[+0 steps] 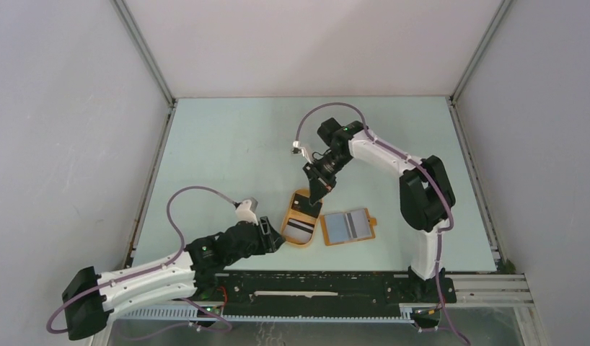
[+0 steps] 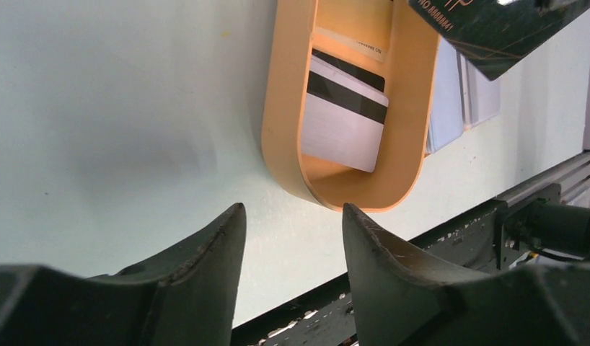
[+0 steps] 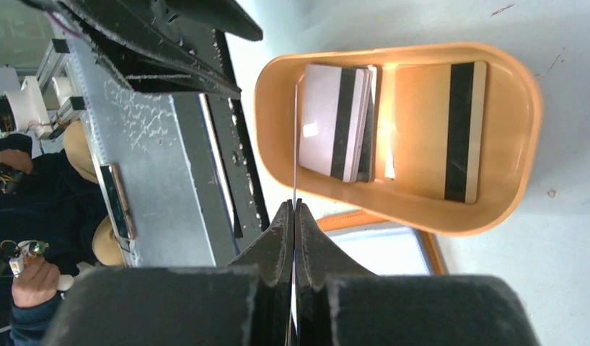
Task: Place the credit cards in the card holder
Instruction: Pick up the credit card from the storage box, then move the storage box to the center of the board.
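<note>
right end effector (image 3: 295, 215) pinches one credit card (image 2: 487, 29) edge-on over the orange tray (image 3: 529, 115), probably for slotting; card holder (image 1: 348, 227) lies open just beside the tray; left end effector (image 2: 292, 245) gapes empty near the tray's rounded end

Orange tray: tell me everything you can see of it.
The orange tray is a rounded oblong dish with a raised rim, smooth like plastic, lying flat on the table. Inside lie stacked white cards and a tan card, all black-striped. The card holder sits just beside it. The right gripper pinches a dark card edge-on above it; contact unclear.
</note>
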Tool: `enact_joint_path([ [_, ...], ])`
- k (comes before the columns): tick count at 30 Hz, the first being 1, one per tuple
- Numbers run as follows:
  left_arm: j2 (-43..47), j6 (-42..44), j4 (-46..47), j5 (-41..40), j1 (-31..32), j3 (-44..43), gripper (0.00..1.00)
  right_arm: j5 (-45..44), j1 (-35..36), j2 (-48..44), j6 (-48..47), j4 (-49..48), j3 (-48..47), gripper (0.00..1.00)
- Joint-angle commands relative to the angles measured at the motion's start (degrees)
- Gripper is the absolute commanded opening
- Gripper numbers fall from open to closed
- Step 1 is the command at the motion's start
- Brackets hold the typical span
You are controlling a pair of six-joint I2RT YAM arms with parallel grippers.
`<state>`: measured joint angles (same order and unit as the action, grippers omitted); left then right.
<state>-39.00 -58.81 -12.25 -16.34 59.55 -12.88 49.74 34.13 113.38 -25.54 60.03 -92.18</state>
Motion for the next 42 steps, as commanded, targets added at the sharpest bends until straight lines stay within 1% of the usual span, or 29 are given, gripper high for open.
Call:
enact_joint_path([
  [1, 4.3, 10.1, 0.3, 2.1, -0.4, -6.4, 0.6, 4.0, -1.9, -6.4, -8.2, 6.0, -0.9, 0.0],
  [3, 5.9, 16.2, 3.3, 7.1, -0.3, -7.4, 0.6, 4.3, -3.4, -8.6, -10.3, 6.9, -0.1, 0.0],
  [6, 5.1, 21.0, 6.4, 12.2, 1.6, -10.0, 0.59, 4.4, -6.4, -12.6, -10.6, 5.9, 2.3, 0.0],
  [8, 1.6, 23.5, 7.5, 13.0, 4.7, -13.1, 0.59, 4.7, -9.2, -15.2, -10.2, 4.7, 4.3, 0.0],
  [11, -7.7, 24.8, 10.1, 13.2, 9.7, -17.4, 0.58, 5.8, -13.8, -19.5, -9.5, 2.6, 8.1, 0.0],
  [13, -15.1, 24.9, 10.6, 12.0, 12.3, -20.9, 0.57, 6.4, -16.7, -22.5, -8.9, 0.5, 11.0, 0.0],
  [16, -26.0, 24.6, 8.9, 7.3, 15.8, -25.9, 0.53, 7.3, -20.7, -26.8, -8.3, -1.7, 14.6, 0.0],
  [21, -37.0, 22.0, 0.8, 0.3, 17.1, -31.8, 0.4, 9.1, -26.7, -30.6, -7.6, -2.5, 17.3, 0.0],
  [24, -41.4, 21.1, -2.5, -3.4, 17.1, -33.9, 0.38, 9.9, -28.4, -31.5, -8.0, -2.0, 17.9, 0.0],
  [29, -47.0, 21.5, -6.0, -6.8, 15.5, -36.7, 0.37, 9.9, -28.4, -32.4, -8.0, -2.3, 19.2, 0.0],
  [34, -48.7, 20.6, -5.9, -7.0, 10.3, -35.7, 0.39, 9.7, -28.7, -33.3, -8.6, -1.9, 19.7, 0.0],
  [38, -47.9, 20.8, -5.5, -6.7, 3.9, -33.7, 0.41, 10.2, -28.9, -34.7, -8.1, -3.0, 21.2, 0.0],
  [42, -46.4, 23.5, -2.2, -4.7, -3.9, -31.1, 0.42, 12.0, -28.6, -35.3, -6.6, -5.0, 23.1, 0.0],
])
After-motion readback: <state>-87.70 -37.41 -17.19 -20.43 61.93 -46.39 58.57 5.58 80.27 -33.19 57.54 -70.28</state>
